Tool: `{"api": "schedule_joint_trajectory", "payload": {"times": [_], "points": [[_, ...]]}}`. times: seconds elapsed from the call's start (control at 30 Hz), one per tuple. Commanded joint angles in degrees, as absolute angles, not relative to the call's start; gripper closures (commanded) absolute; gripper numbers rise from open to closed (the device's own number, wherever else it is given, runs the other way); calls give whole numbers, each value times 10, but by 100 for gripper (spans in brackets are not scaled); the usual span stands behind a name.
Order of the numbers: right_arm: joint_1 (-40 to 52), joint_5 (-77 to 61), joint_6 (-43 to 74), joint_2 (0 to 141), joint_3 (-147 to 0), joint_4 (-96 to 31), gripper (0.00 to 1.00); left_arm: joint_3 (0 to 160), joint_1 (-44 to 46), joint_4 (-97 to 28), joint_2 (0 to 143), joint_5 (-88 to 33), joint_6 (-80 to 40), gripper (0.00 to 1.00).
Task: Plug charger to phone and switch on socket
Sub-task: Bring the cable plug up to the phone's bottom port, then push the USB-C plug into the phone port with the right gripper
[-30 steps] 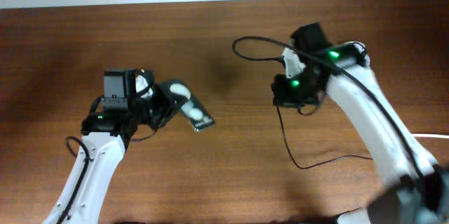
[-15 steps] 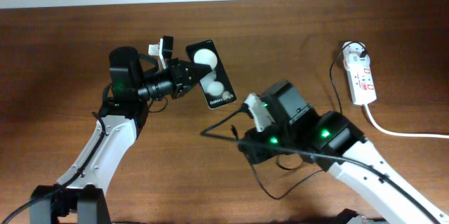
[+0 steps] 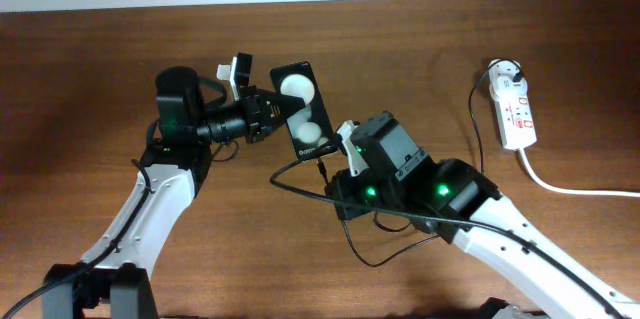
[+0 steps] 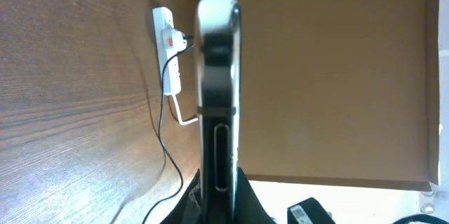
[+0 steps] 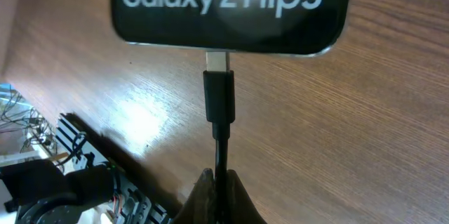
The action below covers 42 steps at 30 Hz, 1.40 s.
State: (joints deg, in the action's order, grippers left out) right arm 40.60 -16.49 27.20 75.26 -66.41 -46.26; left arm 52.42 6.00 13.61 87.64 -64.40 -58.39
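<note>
My left gripper is shut on the black phone and holds it above the table; the left wrist view shows the phone edge-on between the fingers. My right gripper is shut on the thin black charger cable. Its connector tip sits right at the phone's bottom edge, below the white lettering. The cable loops over the table to a white plug head in the white socket strip at the right.
The socket's thick white cord runs off the right edge. The wooden table ends at a pale wall along the back. The socket also shows in the left wrist view.
My right gripper has moved up and left with the cable, bringing the connector tip to the phone's lower edge. The left gripper has lifted and turned the phone.
</note>
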Motion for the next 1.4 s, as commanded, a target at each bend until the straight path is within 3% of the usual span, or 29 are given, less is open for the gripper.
{"api": "schedule_joint_trajectory", "payload": {"times": [0.0,1.37], "points": [[409,-160,280,755,-664,-461,96,533,60,143,874,-665,-591,100],[409,-174,279,755,-664,-473,96,533,47,106,874,-654,-517,100]]}}
